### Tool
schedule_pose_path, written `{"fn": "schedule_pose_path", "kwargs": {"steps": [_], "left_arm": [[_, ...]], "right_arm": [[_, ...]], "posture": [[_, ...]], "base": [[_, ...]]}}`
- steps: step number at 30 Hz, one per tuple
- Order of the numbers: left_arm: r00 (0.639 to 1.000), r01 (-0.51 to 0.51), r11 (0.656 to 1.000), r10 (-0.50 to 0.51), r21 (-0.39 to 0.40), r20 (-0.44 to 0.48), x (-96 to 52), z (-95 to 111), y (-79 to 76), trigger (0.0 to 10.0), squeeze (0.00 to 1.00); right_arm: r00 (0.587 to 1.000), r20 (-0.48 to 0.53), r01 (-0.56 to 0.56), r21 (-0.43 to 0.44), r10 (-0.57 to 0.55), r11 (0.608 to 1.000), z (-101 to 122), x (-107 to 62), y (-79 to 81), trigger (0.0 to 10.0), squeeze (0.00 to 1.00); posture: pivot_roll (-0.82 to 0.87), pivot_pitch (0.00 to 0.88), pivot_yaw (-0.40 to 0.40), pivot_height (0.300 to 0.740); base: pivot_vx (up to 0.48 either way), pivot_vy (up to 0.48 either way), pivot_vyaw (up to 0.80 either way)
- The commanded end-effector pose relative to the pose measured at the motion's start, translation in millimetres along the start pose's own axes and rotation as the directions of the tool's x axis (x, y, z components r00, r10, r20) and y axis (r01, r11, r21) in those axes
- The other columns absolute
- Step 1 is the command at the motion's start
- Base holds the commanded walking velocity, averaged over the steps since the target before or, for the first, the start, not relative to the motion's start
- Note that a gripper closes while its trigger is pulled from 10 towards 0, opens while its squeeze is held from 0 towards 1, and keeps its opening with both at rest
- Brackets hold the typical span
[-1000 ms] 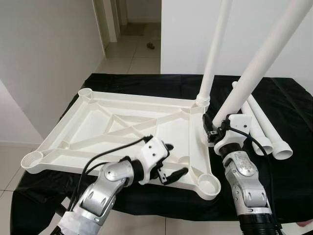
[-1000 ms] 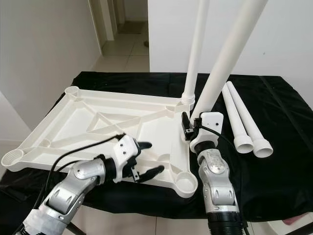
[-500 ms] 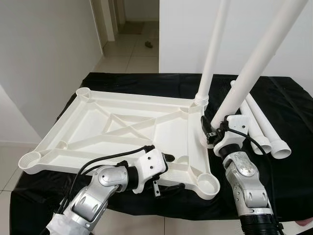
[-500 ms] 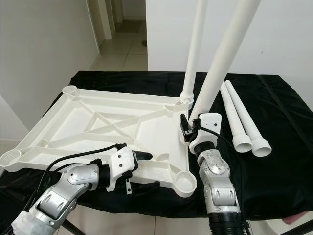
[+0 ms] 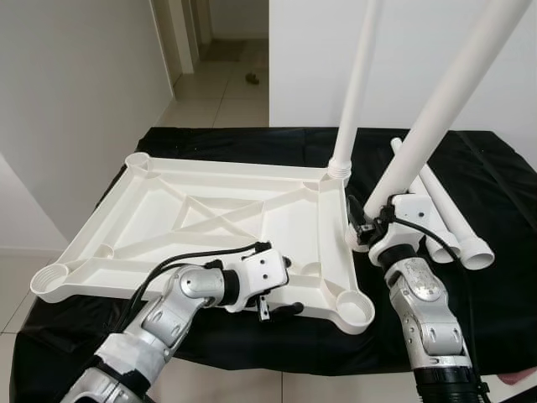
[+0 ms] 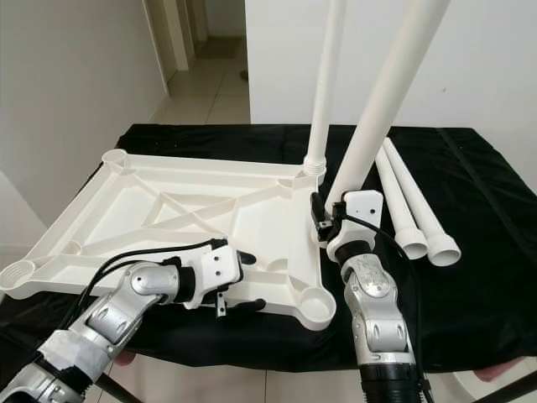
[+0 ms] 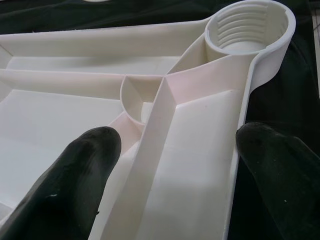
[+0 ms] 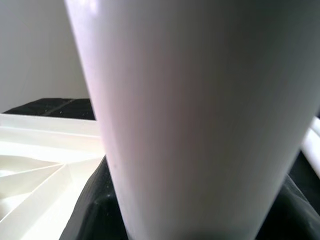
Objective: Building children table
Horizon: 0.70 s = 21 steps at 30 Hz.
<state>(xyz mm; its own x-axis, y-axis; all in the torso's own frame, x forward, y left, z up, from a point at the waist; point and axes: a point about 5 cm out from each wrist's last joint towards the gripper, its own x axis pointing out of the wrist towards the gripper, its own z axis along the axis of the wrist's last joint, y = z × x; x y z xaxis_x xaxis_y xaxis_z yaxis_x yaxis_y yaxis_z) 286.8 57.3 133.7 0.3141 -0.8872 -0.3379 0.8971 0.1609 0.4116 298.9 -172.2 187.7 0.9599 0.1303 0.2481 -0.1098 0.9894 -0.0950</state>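
**Steadying the top before the second leg goes in**

Our right gripper (image 5: 375,220) clamps a white leg (image 5: 436,117) beside the upturned tabletop (image 5: 210,222) on the black cloth (image 5: 495,277). We should steer it squarely over the near corner socket (image 5: 352,309). Our left gripper (image 5: 281,290), fingers spread, has dropped from above the rim to straddle it.

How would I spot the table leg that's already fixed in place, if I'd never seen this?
Find the white tabletop lying upside down on the black cloth. At its far right corner, one leg stands straight up from a socket. The leg beside it leans in the right gripper, and two more legs lie flat on the cloth.
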Motion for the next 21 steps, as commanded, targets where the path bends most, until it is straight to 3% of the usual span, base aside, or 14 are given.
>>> {"fn": "schedule_pose_path", "kwargs": {"steps": [1,5,16,21], "left_arm": [[0.996,-0.083,0.997,0.083,0.005,-0.038,-0.2,-6,5.0,10.0,0.0],[0.99,-0.117,0.992,0.121,0.048,-0.073,3.8,-14,10.5,10.0,0.0],[0.979,-0.183,0.981,0.189,0.07,-0.082,10.3,-18,21.1,10.0,0.0],[0.967,-0.242,0.967,0.247,0.079,-0.065,14.6,-14,32.7,10.0,0.0]], "right_arm": [[1.0,0.003,0.005,0.0,-0.005,1.0,2,-1.5,-0.7,10.0,0.0],[1.0,0.002,0.009,0.003,-0.009,1.0,1,-1.8,0.4,10.0,0.0],[1.0,0.021,-0.014,0.045,0.013,0.999,7,-4.1,5.6,10.0,0.0],[0.996,-0.027,-0.081,0.055,0.083,0.995,2,-9.7,17.9,10.0,0.0]], "posture": [[-0.09,0.008,0.075,0.74],[-0.09,0.01,0.078,0.74],[-0.09,0.022,0.079,0.74],[-0.09,0.033,0.071,0.74]], "base": [[0.0,0.0,0.0],[0.0,0.0,0.0],[0.0,0.0,0.0],[0.0,0.0,0.0]]}}
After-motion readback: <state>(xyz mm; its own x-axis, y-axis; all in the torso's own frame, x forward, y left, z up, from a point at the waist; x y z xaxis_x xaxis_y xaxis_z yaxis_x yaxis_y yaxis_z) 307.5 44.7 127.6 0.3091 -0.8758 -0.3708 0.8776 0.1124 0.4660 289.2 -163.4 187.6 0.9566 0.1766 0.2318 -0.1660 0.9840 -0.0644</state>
